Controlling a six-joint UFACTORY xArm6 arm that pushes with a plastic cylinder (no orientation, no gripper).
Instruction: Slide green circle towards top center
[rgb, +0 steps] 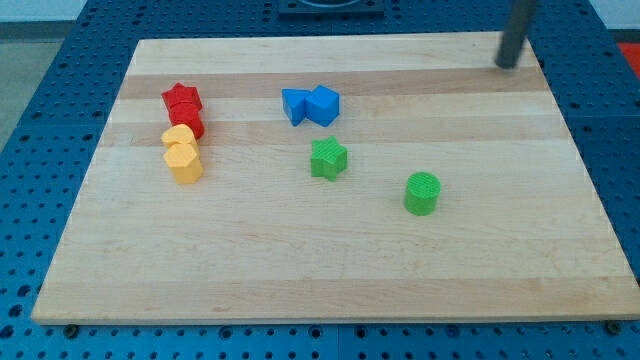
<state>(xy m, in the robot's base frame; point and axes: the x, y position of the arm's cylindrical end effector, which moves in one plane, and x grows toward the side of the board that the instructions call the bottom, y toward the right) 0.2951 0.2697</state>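
The green circle (422, 193) is a short green cylinder standing on the wooden board (330, 270), right of the view's centre. My tip (508, 65) is the lower end of a dark rod at the view's top right, near the board's far right corner. It is well above and to the right of the green circle and touches no block.
A green star (328, 158) lies up and left of the circle. Two blue blocks (310, 105) touch each other near the top centre. A red star (182, 97) and a red block (187, 121) sit above two yellow blocks (182, 155) at the left.
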